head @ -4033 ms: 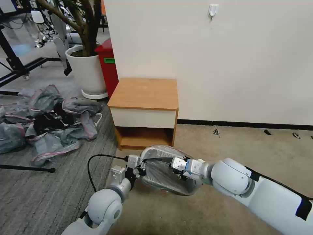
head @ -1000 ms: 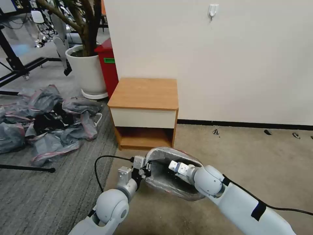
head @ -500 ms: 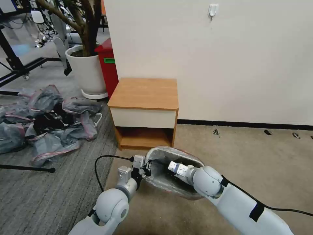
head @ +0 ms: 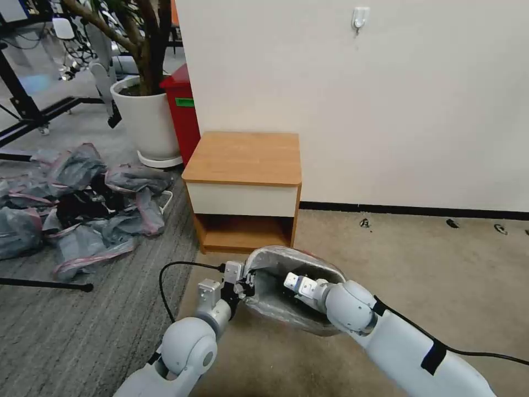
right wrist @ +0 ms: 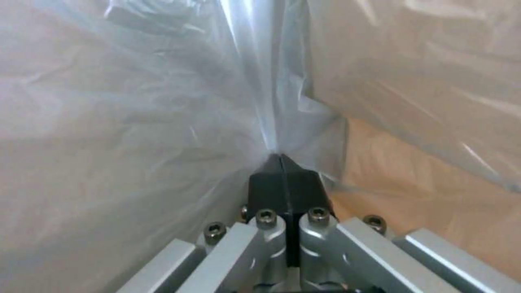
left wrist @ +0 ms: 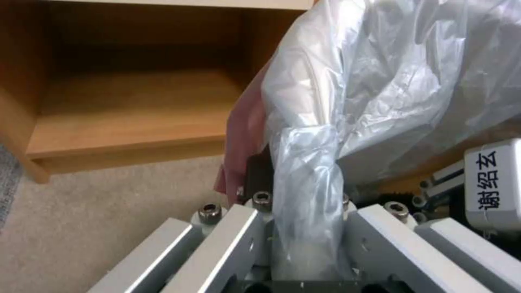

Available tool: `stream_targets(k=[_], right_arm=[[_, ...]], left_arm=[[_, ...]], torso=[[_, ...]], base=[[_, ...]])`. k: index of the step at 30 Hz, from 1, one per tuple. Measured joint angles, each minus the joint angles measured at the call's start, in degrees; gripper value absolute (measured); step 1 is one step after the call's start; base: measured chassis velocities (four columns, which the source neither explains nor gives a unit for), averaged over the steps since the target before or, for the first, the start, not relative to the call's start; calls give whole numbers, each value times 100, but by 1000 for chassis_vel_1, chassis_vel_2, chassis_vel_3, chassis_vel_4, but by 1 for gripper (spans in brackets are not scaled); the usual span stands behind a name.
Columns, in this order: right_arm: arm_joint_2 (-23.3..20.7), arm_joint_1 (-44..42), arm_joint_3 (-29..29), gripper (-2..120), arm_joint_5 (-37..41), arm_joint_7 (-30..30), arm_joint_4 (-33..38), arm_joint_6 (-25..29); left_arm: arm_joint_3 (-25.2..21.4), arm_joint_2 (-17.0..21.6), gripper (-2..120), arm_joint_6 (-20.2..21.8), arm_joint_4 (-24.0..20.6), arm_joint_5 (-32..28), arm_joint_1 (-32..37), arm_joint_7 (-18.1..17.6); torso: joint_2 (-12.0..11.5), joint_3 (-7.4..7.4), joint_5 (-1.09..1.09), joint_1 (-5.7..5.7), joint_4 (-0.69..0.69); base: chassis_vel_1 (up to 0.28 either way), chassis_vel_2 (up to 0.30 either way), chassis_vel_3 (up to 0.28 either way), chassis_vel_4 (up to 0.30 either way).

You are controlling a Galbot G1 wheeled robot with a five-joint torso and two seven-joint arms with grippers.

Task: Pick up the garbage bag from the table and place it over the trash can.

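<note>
At left, our left end effector [head: 246, 287] is clamped on the garbage bag [head: 275, 263], which is held open in the air before the table [head: 245, 157]. Our right end effector [right wrist: 285, 165], pads together, seemingly pinches film inside.

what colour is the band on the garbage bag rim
Pink-red, on the garbage bag, best seen in the left wrist view.

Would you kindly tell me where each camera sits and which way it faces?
Head view: atop the robot, looking forward and down at the nightstand, both arms, and the garbage bag held open between the hands.
Left wrist view: behind the left hand, facing the nightstand's shelf; its fingers clamp bunched bag.
Right wrist view: behind the right hand, inside the bag, fingers shut on a fold.
All three share the bag.
</note>
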Motion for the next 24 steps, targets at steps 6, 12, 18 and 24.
stream_targets(k=[6, 12, 18, 24], right_arm=[[-7, 6, 17, 0, -2, 30, 66, 1], [-145, -16, 48, 0, 32, 50, 342, 4], [-373, -167, 129, 0, 190, 51, 752, 8], [-814, -450, 513, 0, 724, 83, 1416, 15]], left_arm=[[-27, 15, 3, 0, 27, -5, -3, 0], [-69, 60, 3, -15, 159, -15, -66, 0], [-94, 54, 3, -56, 287, -90, -127, -31], [-135, 98, 3, -57, 309, -576, -182, -238]], torso=[[0, 0, 0, 0, 0], [0, 0, 0, 0, 0], [0, 0, 1, 0, 0], [0, 0, 0, 0, 0]], base=[[0, 0, 0, 0], [0, 0, 0, 0], [0, 0, 0, 0], [0, 0, 0, 0]])
